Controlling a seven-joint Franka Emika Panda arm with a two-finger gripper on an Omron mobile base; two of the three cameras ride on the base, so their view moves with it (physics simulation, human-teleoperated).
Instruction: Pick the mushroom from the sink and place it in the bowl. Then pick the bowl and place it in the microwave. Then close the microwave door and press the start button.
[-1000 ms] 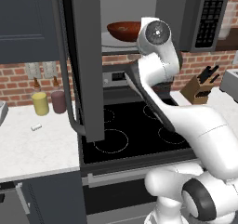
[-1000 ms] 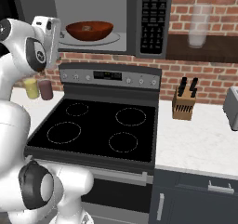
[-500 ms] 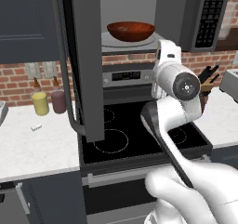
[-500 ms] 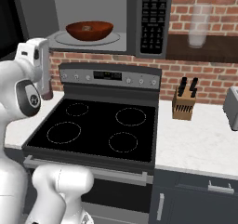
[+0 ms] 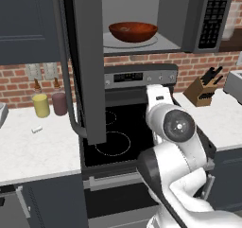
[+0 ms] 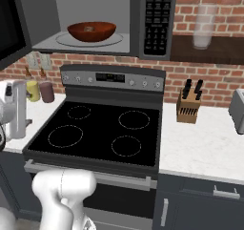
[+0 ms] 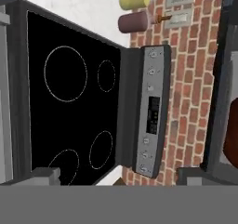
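The reddish-brown bowl (image 5: 133,31) (image 6: 91,31) sits on the turntable inside the open microwave (image 5: 170,19) (image 6: 95,14). A small brownish lump lies in it, too small to name. The microwave door (image 5: 87,57) stands swung out to the left, bar handle (image 5: 66,66) toward me. The keypad strip (image 6: 157,14) is on the microwave's right side. My gripper (image 7: 123,176) hovers over the stove, open, fingertips (image 7: 46,174) wide apart with nothing between them. The bowl's rim (image 7: 231,135) shows at the right edge of the hand view. The sink is out of view.
A black glass stove (image 6: 95,133) with a control panel (image 7: 151,111) lies below the microwave. Yellow (image 5: 41,105) and maroon (image 5: 59,103) canisters stand on the left counter. A knife block (image 6: 189,105) and a toaster (image 6: 238,109) are on the right counter.
The arm has drawn back from the microwave opening and dropped low over the stove. The bowl stays on the turntable and the door stays open.
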